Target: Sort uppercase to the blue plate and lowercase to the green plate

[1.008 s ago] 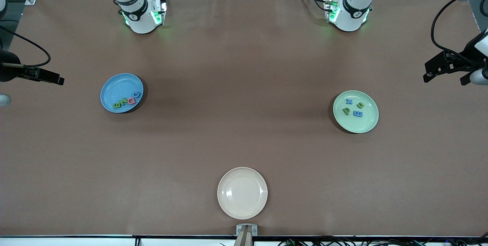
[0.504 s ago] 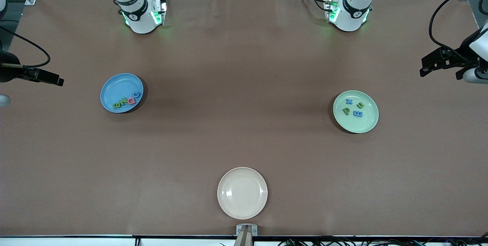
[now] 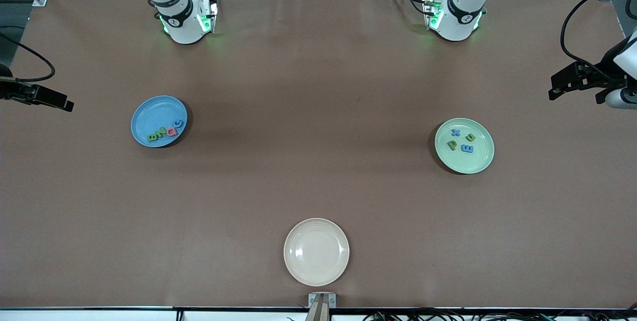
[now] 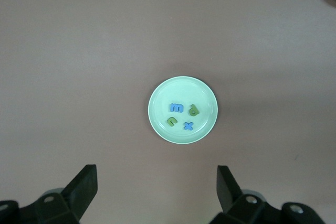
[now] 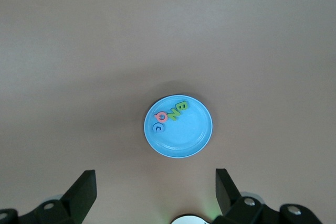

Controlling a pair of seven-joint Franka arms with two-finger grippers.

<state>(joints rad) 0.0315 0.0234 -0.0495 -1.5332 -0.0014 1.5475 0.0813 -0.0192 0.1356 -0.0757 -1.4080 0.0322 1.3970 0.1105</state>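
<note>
A cream plate (image 3: 316,252) sat alone nearest the front camera, blocking nothing. The uppercase (image 3: 165,133) letters lay in a slanted row in the blue plate (image 3: 149,113); the lowercase (image 3: 461,140) — a loose cluster — in the green plate (image 3: 475,161). Both the left gripper (image 4: 157,192) and right gripper (image 5: 155,192) hung high above them, wide open, empty.

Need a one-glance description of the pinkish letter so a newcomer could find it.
Start at the blue plate toward the right arm's end of the table, the only blue one of three plates. Four small letters lie in a row along its edge nearer the front camera. The Q is the only pinkish-red piece, between the green N and the blue G.
</note>
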